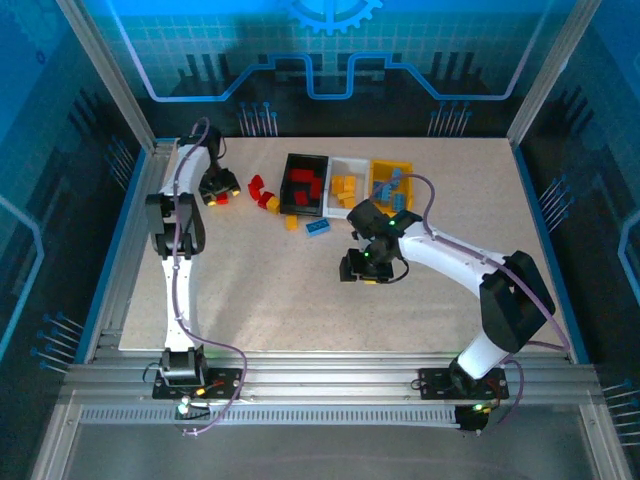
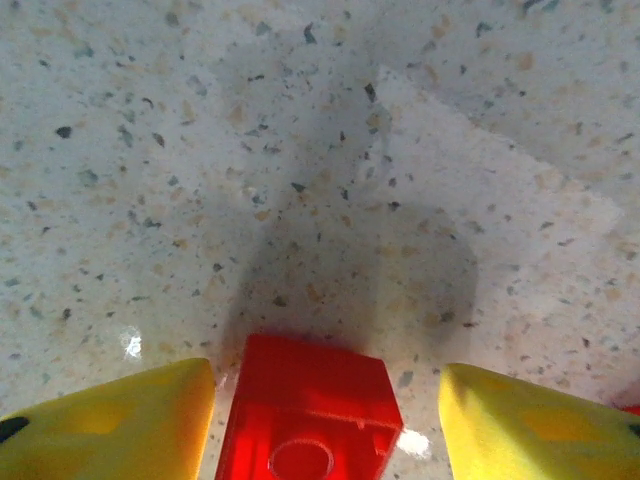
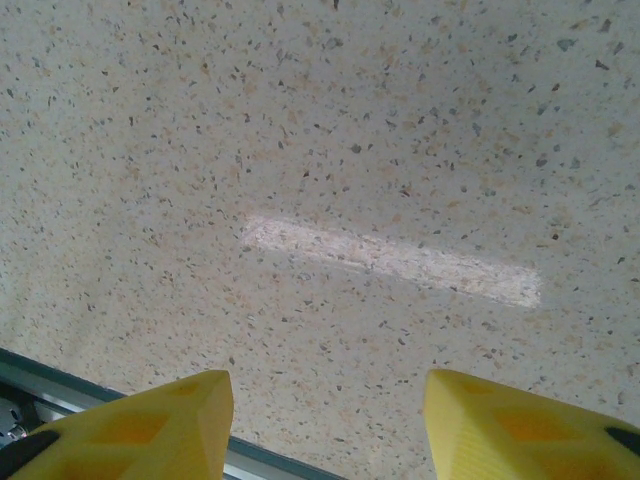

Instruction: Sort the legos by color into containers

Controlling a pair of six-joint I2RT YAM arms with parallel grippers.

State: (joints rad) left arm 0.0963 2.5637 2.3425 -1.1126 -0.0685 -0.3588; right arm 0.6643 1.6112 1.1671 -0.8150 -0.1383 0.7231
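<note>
A red lego [image 2: 300, 395] lies on the speckled table between the yellow fingers of my left gripper [image 2: 325, 415]. The jaws are open: the left finger [image 2: 120, 420] is almost against the brick, while the right finger [image 2: 530, 425] stands clear of it. From above, my left gripper [image 1: 220, 190] is at the far left, left of the containers. The black bin [image 1: 290, 185] holds red legos, the white bin [image 1: 345, 165] orange-yellow ones, the yellow bin [image 1: 405, 168] light blue ones. My right gripper [image 1: 365, 268] [image 3: 325, 410] hangs open over bare table.
Loose legos lie near the black bin: a few red ones [image 1: 257, 187], a yellow one [image 1: 271, 204], an orange one [image 1: 291, 222] and a blue one [image 1: 318, 227]. The table's metal edge [image 3: 60, 385] shows under my right gripper's left finger.
</note>
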